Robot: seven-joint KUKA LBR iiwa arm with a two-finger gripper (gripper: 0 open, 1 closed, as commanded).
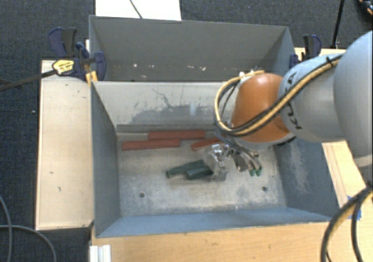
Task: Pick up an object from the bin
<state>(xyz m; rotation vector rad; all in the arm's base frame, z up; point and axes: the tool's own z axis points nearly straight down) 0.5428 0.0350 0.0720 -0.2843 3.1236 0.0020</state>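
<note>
My gripper point(220, 161) hangs low near the middle of the bin floor, under the orange wrist cover. Its metal fingers sit right at the right end of a dark green elongated tool point(189, 170) that lies flat on the floor, pointing left. Whether the fingers grip it is hidden by the gripper body. A small green-tipped piece point(254, 170) shows just right of the gripper. Two long reddish-brown bars point(152, 145) point(175, 135) lie side by side along the back of the floor, left of the gripper.
The arm reaches in from the right and covers the right back part of the bin. The bin's sloping walls rise on every side. Bare floor lies in front of and left of the green tool.
</note>
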